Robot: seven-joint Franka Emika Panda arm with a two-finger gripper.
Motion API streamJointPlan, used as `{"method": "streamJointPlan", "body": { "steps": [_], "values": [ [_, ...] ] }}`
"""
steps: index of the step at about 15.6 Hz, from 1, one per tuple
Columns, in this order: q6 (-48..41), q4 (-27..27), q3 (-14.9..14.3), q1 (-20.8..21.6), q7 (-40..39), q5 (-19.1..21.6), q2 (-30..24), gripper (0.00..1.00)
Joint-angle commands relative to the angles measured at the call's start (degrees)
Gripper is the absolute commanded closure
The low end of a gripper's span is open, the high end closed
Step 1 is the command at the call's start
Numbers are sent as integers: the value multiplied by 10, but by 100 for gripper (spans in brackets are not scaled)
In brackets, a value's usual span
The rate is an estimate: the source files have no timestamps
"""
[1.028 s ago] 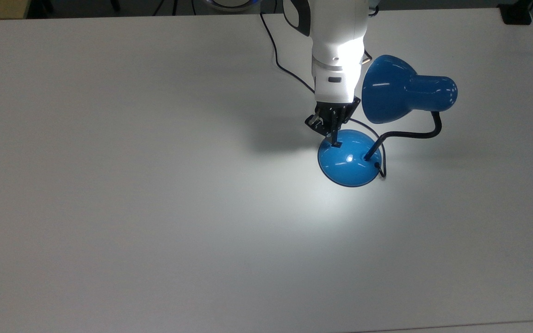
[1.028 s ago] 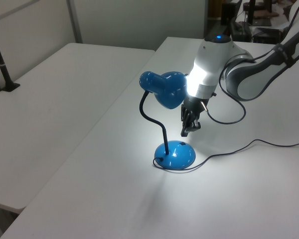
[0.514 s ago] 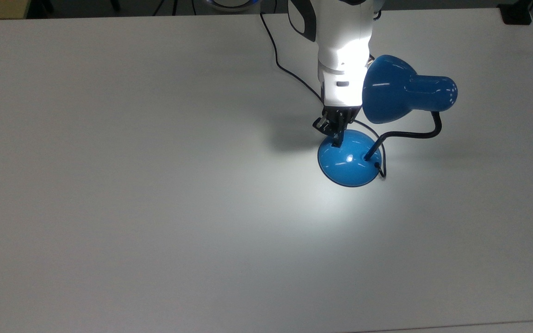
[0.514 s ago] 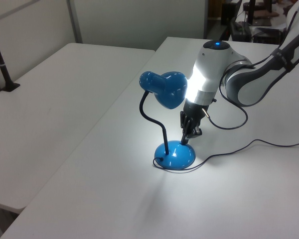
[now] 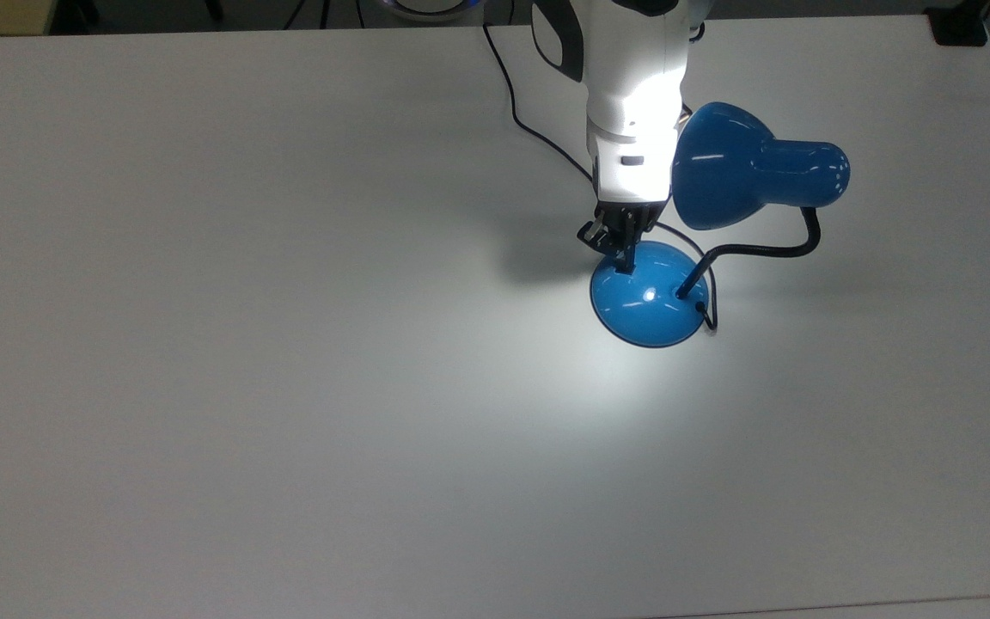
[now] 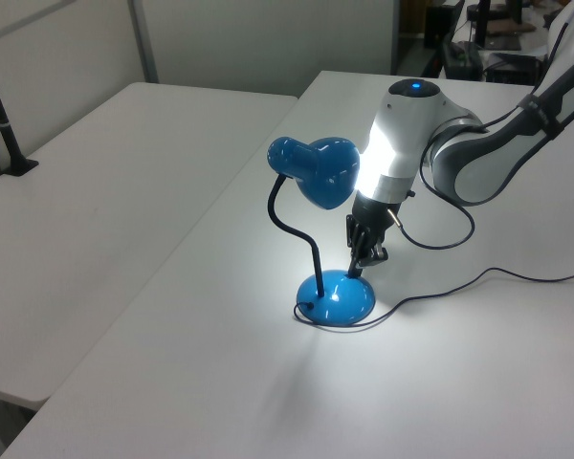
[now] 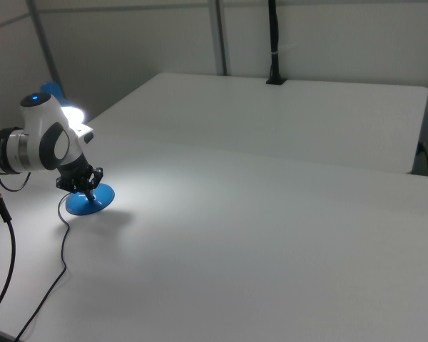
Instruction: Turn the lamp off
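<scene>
One black two-finger gripper [image 5: 625, 260], fingers pressed together, touches its tip to the domed base of the glossy blue desk lamp [image 5: 648, 295], right of centre in the top view. The lamp's bell-shaped shade [image 5: 723, 168] casts light on the white table [image 5: 289, 344].

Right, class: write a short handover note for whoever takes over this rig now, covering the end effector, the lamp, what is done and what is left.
End effector: fingers together, tips down on the lamp base at the edge nearest the arm, holding nothing.
Lamp: upright on the white table, shade beside the arm's wrist, cord trailing across the table.
Done: the tip is at the switch spot.
Left: the lamp is lit, with a bright pool on the table, so press the switch, check the light goes out, then lift clear.
</scene>
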Motion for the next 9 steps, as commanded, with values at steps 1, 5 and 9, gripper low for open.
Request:
{"method": "streamJointPlan", "body": {
  "steps": [1, 5, 9],
  "values": [
    [15, -9, 5, -12, -17, 7, 1, 100],
    [13, -23, 5, -14, -17, 7, 1, 100],
    [11, -26, 5, -16, -16, 7, 8, 100]
  ]
}}
